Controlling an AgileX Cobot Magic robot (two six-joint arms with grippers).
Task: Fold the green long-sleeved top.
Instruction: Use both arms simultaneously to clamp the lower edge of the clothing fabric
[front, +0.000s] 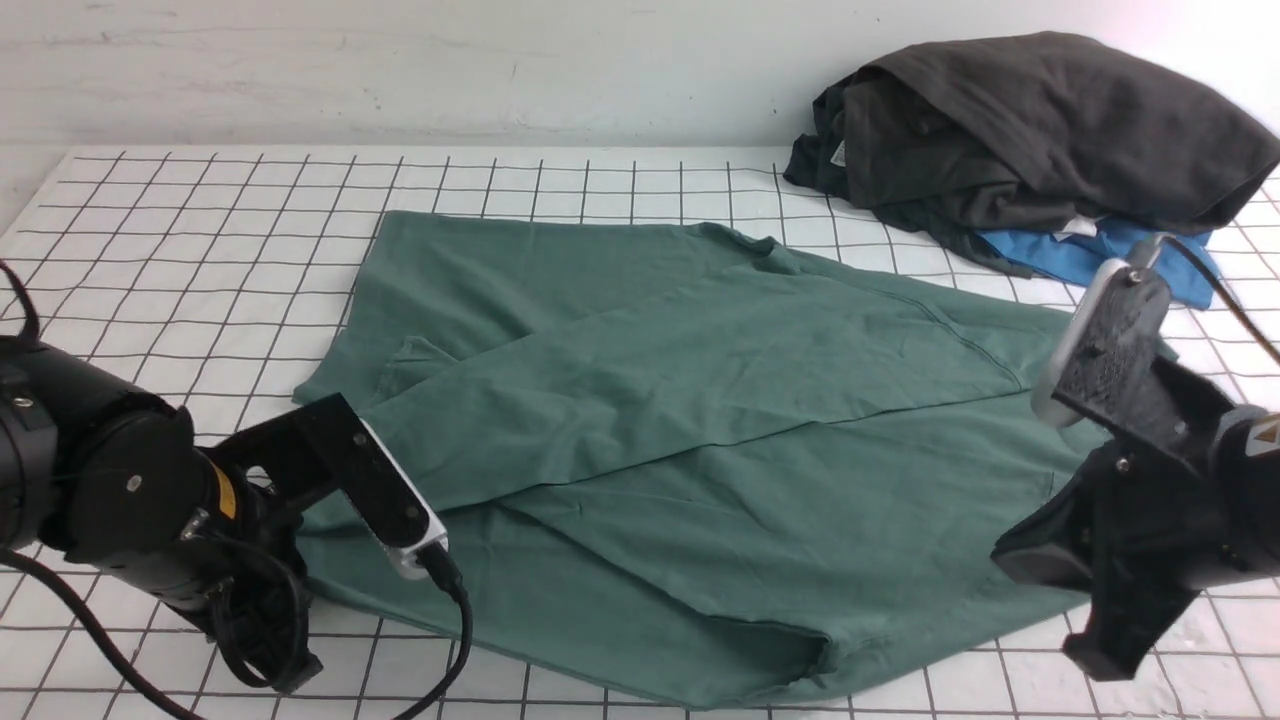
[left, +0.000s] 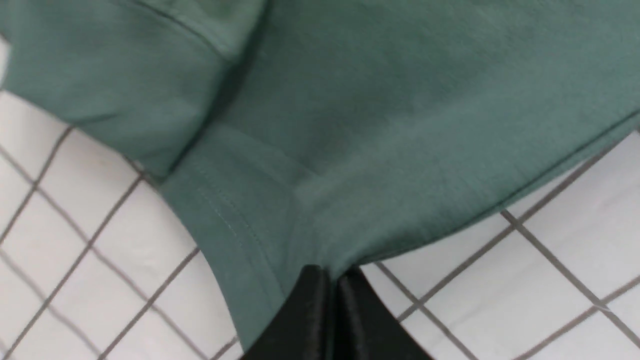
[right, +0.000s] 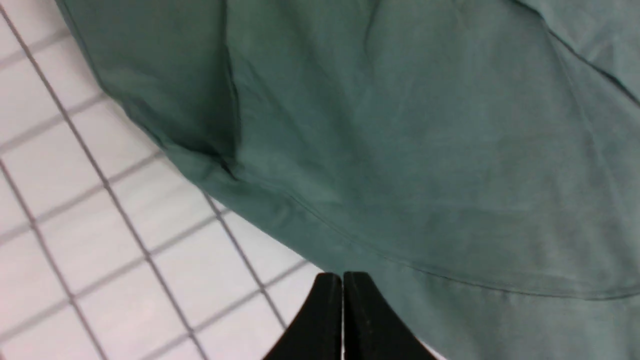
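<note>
From the front, the green top (front: 680, 430) lies flat in the middle of the white table (front: 200, 230) with the black grid lines. It spreads from about 10 o'clock down to 5 o'clock. Parts of it are folded over the rest, so it lies in layers with long slanting creases. The left arm (front: 120, 490) at 8 o'clock covers one corner of it, and the right arm (front: 1150, 480) at 4 o'clock covers its side edge. The left arm hides its own fingers here. At 1 o'clock, well apart from the top, sits a heap of dark clothes (front: 1040, 130) with a blue cloth (front: 1090, 255) poking out from under it.

The left wrist view is a bit blurry. The left gripper (left: 332, 275) has its two black fingers squeezed tight, and the top's stitched edge is pinched between the tips. The cloth puckers toward them.

In the right wrist view, the right gripper (right: 343, 277) has its fingers pressed together, with only a thin line between them. The tips hang above the top's edge. No cloth is caught there. The cloth looks smooth, with one deep dark fold.
</note>
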